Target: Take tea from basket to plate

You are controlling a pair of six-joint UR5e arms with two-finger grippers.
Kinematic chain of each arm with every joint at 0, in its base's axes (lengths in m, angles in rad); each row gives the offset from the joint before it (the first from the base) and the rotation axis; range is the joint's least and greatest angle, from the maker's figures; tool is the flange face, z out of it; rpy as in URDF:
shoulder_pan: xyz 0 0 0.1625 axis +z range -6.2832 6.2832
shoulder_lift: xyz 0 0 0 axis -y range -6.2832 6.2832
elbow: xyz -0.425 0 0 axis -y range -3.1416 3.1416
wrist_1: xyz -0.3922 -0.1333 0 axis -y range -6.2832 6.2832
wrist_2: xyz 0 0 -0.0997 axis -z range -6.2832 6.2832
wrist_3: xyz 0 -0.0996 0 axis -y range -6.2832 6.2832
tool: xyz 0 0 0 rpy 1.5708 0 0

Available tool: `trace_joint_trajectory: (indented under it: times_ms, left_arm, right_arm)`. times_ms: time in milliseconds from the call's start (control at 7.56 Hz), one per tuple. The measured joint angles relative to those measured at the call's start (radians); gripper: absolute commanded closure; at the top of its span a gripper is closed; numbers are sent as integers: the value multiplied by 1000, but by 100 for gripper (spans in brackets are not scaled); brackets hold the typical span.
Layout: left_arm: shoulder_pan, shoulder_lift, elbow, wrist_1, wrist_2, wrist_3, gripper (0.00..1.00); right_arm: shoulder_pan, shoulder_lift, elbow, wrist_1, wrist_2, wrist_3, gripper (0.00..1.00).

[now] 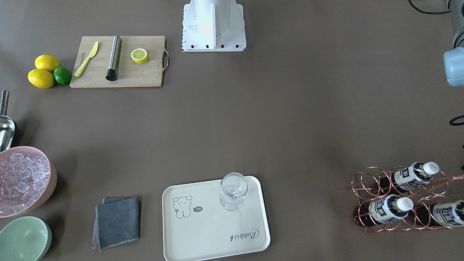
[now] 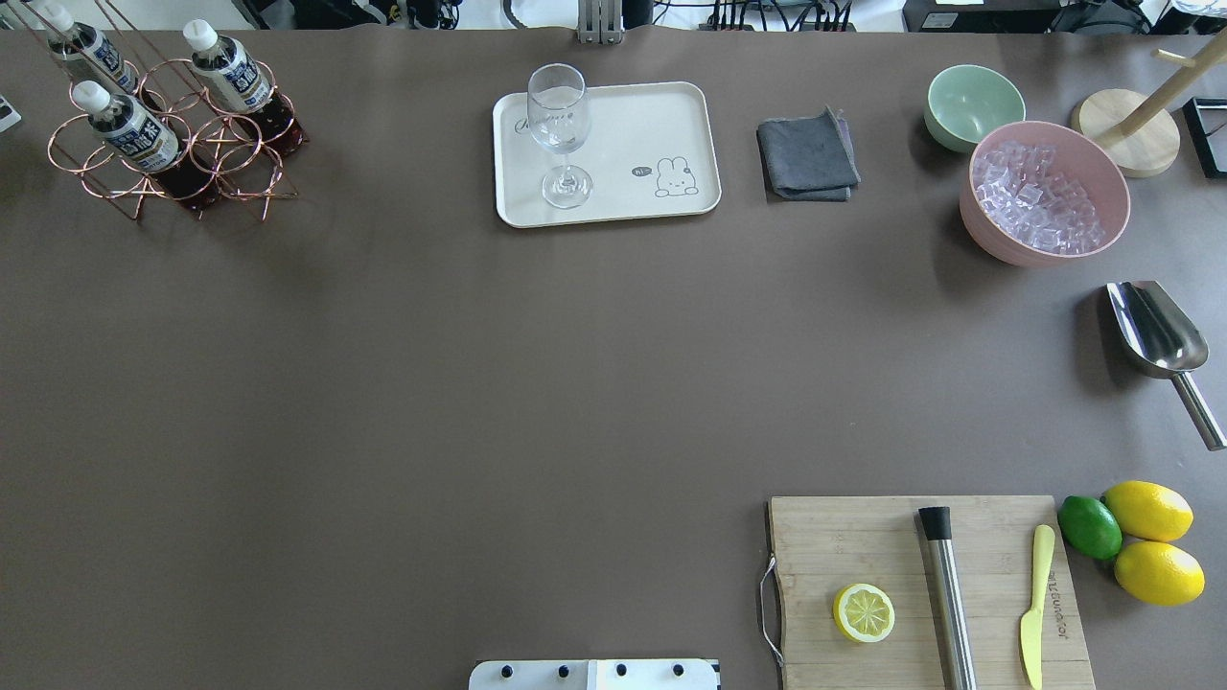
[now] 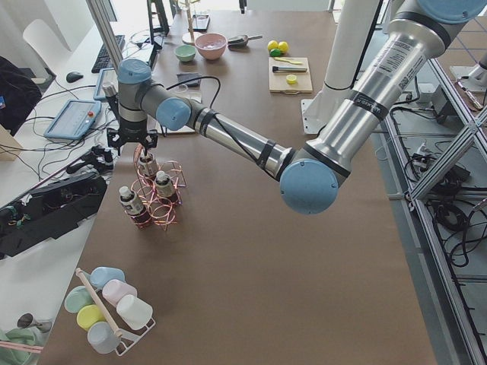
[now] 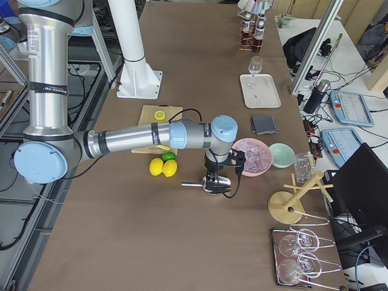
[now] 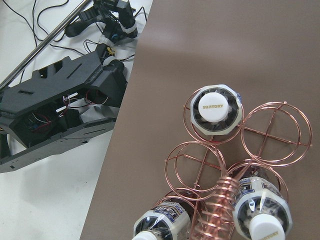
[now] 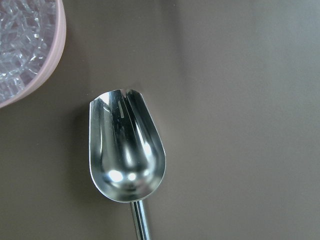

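Three tea bottles stand in the copper wire basket (image 2: 240, 177) at the table's far left corner: one (image 2: 125, 129), a second (image 2: 230, 77), a third (image 2: 81, 48). The left wrist view looks straight down on their white caps (image 5: 216, 107) and the coiled handle (image 5: 225, 195). My left gripper (image 3: 131, 143) hovers just above the basket (image 3: 156, 201); it is open. The cream plate (image 2: 633, 125) holds a clear glass (image 2: 559, 134). My right gripper (image 4: 217, 176) hangs over a metal scoop (image 6: 126, 150); it is open.
A pink bowl of ice (image 2: 1045, 192), a green bowl (image 2: 973, 105) and a grey cloth (image 2: 807, 158) lie right of the plate. A cutting board (image 2: 844, 546) with a half lemon, a steel rod and a knife sits near right, beside lemons and a lime (image 2: 1090, 527).
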Motion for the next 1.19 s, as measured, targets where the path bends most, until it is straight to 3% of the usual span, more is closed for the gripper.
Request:
trace_joint_trajectory:
  times_ms: [132,926,1190]
  left_arm:
    - [2,1,3,1,0,-2,98]
    - [-2,5,-50,12,-4,-9,100]
    - [-33,4,-106,99,-32,25,100]
  right_arm:
    - [0,-1,0,0,0,0,0]
    - [0,-3,-8,-1,-1,0,0]
    - [0,-3,-8,-1,-1,0,0]
